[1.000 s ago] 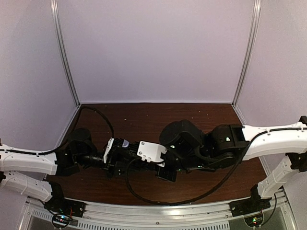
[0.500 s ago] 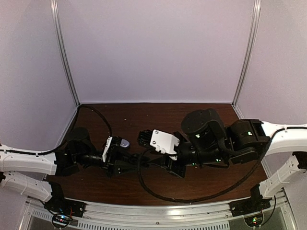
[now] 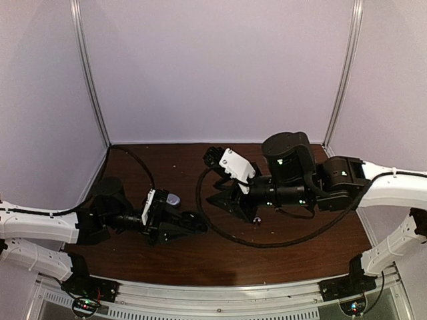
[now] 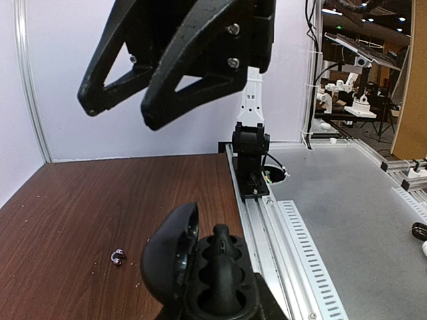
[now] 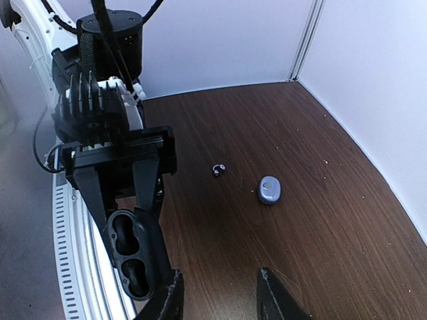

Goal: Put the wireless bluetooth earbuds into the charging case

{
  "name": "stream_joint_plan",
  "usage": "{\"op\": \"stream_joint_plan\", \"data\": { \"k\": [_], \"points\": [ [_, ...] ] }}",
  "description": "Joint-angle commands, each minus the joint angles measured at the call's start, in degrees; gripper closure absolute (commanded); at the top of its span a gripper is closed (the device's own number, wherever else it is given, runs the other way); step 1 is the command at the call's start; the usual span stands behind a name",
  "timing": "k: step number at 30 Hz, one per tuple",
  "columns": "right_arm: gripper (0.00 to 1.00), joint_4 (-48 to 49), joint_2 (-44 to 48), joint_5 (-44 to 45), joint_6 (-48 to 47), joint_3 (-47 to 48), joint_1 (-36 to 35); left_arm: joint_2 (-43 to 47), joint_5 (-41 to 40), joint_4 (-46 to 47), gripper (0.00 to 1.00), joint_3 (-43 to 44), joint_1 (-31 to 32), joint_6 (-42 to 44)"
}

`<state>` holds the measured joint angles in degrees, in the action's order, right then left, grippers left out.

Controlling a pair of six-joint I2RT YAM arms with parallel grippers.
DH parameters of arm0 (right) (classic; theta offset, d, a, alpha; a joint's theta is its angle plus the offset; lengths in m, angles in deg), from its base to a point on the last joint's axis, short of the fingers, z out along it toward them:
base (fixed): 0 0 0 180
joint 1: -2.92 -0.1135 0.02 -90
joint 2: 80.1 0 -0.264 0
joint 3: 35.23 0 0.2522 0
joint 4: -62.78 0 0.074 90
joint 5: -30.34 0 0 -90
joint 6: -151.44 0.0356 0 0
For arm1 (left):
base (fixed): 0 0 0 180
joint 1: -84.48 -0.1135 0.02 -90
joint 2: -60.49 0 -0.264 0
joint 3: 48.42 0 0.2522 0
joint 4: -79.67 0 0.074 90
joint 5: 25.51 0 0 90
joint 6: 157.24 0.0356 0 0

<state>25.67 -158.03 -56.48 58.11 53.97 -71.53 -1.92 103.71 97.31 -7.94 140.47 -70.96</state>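
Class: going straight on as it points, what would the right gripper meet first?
Probably bare table just ahead of the right gripper; a loose earbud lies farther along, the charging case off to the side. Depth is unclear.

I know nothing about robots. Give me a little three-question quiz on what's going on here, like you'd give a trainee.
1. Fill in: the tiny earbud lies on the brown ____.
2. True or false: the right claw is clamped on an earbud.
3. What does the left claw grip? A) the open charging case B) a screwdriver C) nothing

Key: 1 table; 2 false, it is open and empty; 3 A.
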Motion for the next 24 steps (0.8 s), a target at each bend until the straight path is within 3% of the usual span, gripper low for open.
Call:
{"op": "stream_joint_plan", "data": {
  "k": [1,13,24],
  "points": [
    [0.62,4.1,0.0,-4.7,2.2,-1.8,1.1,0.5,0.7,3.4,1.00,1.0,0.2,0.1],
    [0.64,3.3,-5.3,-1.8,1.6,-0.7,1.9,0.6,1.2,4.4,1.00,0.7,0.2,-0.5],
    [0.64,4.3,-3.2,-7.2,0.6,-2.7,1.6,-0.9,-1.7,3.5,1.00,1.9,0.2,-3.3]
  ]
}}
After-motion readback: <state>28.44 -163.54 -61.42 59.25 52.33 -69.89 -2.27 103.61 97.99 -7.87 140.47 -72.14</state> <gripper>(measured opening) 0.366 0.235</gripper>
